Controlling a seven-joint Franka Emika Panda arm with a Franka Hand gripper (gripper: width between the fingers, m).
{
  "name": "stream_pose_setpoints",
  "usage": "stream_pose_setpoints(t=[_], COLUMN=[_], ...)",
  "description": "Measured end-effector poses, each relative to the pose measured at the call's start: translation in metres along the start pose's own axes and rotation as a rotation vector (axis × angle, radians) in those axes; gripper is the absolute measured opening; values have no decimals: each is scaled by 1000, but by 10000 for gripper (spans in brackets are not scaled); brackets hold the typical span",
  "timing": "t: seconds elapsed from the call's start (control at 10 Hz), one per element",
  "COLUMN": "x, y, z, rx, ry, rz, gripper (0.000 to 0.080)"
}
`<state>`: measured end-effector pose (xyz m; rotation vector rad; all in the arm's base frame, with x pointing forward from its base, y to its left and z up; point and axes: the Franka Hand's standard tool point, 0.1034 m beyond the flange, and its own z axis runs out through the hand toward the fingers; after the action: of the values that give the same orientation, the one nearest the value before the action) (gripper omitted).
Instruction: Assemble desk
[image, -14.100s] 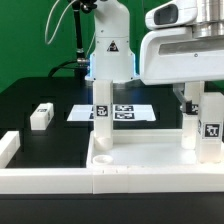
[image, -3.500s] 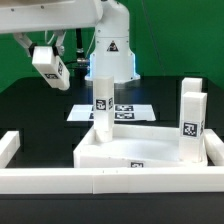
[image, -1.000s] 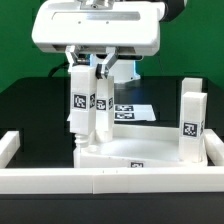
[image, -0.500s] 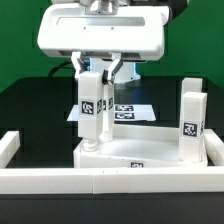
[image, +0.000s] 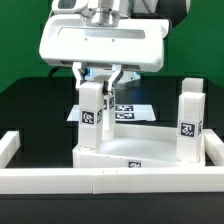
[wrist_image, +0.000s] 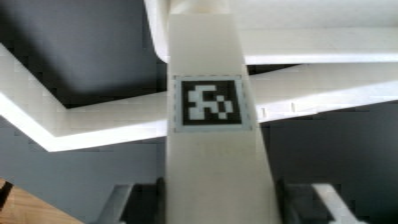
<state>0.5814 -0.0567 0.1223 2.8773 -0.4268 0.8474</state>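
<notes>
The pincer is clenched on a white block leg, its two dark fingers bracketing the leg's top end, and the leg hangs upright with its long axis running straight down, toward 6 o'clock from the pincer in the exterior view. Its foot sits at or just above the near corner of the desk panel on the exterior view's left; whether it already touches the corner seat I cannot tell. The wrist view looks down the tagged face of the leg to the panel's raised rim crossing beneath it, so leg and corner look roughly in line. Another leg stands just behind the held one, and a further leg stands at about 3 o'clock, well apart. The panel rests on the black worktop. The next move likely is to open the fingers and let go of the leg.
</notes>
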Motion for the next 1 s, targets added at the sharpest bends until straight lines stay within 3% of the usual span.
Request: stream_pose_setpoints(t=[0.3, 0.5, 0.6, 0.7, 1.0], x=[0, 0, 0, 0, 0], y=[0, 0, 0, 0, 0], z=[0, 0, 0, 0, 0], rx=[0, 0, 0, 0, 0], ry=[0, 0, 0, -1, -1], rz=[0, 0, 0, 0, 0], gripper=[290, 577, 577, 634, 649])
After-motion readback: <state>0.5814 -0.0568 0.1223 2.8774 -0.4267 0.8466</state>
